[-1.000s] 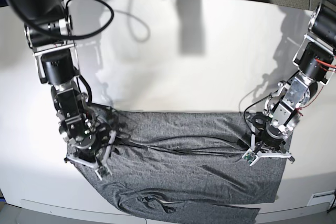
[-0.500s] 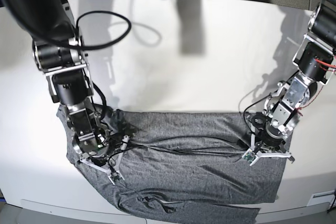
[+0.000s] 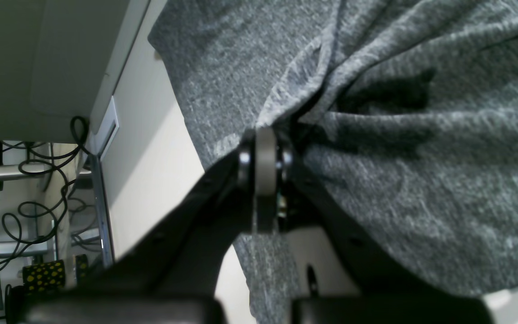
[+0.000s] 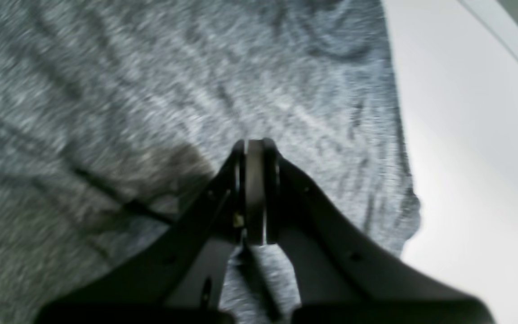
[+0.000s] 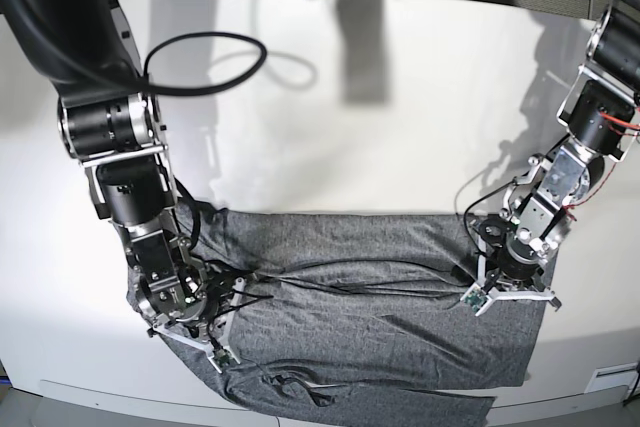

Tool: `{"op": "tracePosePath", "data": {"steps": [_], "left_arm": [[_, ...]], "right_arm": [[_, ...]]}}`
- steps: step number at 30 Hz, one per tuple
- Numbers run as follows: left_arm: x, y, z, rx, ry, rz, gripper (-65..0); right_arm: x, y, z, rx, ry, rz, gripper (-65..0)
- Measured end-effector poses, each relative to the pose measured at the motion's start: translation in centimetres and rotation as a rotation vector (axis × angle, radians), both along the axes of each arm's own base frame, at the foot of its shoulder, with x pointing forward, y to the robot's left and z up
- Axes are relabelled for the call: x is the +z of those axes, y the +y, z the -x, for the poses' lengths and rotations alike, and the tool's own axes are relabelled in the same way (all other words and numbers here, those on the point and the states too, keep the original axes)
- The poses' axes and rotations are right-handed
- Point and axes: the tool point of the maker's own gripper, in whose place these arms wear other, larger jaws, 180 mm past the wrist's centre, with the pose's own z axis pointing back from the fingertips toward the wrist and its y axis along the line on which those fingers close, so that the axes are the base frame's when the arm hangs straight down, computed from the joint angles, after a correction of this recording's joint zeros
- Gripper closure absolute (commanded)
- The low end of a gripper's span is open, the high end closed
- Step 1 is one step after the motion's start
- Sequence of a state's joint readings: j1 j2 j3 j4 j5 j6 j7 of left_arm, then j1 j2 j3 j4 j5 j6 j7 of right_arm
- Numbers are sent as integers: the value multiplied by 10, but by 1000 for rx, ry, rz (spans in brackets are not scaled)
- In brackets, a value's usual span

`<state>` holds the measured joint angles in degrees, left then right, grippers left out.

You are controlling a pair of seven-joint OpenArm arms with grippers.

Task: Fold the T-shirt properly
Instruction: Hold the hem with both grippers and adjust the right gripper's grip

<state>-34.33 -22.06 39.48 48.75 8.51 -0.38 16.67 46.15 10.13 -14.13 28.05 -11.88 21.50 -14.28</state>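
Pinching cloth with my left gripper only, I hold the T-shirt (image 5: 370,297), which lies flat along the near edge of the table (image 5: 400,97), its long axis running edge to edge between my arms. My left gripper (image 3: 265,148) is pressed together on a gathered fold at one end; my right gripper (image 4: 255,155) is closed empty over the fabric near the opposite end. The rest of the shirt stretches between them, so lifting together once both hold cloth looks like the way to fold.

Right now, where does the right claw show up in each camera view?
Base: right claw low on the picture's left, on the T-shirt.
Right wrist: bottom centre, shut over grey cloth.
Left wrist: not in it.
Shared landmark: the T-shirt on the white table.
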Motion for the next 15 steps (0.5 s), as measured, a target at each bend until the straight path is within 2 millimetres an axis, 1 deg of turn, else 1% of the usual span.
{"op": "tracePosePath", "data": {"steps": [1, 2, 3, 4, 5, 10, 11, 14, 15], "left_arm": [[0, 0, 0, 0, 0, 0, 0], [0, 0, 0, 0, 0, 0, 0], [0, 0, 0, 0, 0, 0, 0], [0, 0, 0, 0, 0, 0, 0], [0, 0, 0, 0, 0, 0, 0], [0, 0, 0, 0, 0, 0, 0], [0, 0, 0, 0, 0, 0, 0], [0, 0, 0, 0, 0, 0, 0], [0, 0, 0, 0, 0, 0, 0]], "right_arm": [[-1, 1, 1, 5, 4, -2, -14], [-4, 3, 4, 17, 15, -6, -85], [-5, 2, 4, 17, 18, -2, -138], [-6, 3, 5, 16, 21, -4, -159], [-8, 2, 6, 16, 22, -5, -159], [-12, -1, 10, 5, 51, 8, -157], [-13, -1, 11, 1, 60, 12, -140], [-16, -3, 13, -4, 74, 15, -19], [-19, -5, 16, -10, 90, 19, 0]]}}
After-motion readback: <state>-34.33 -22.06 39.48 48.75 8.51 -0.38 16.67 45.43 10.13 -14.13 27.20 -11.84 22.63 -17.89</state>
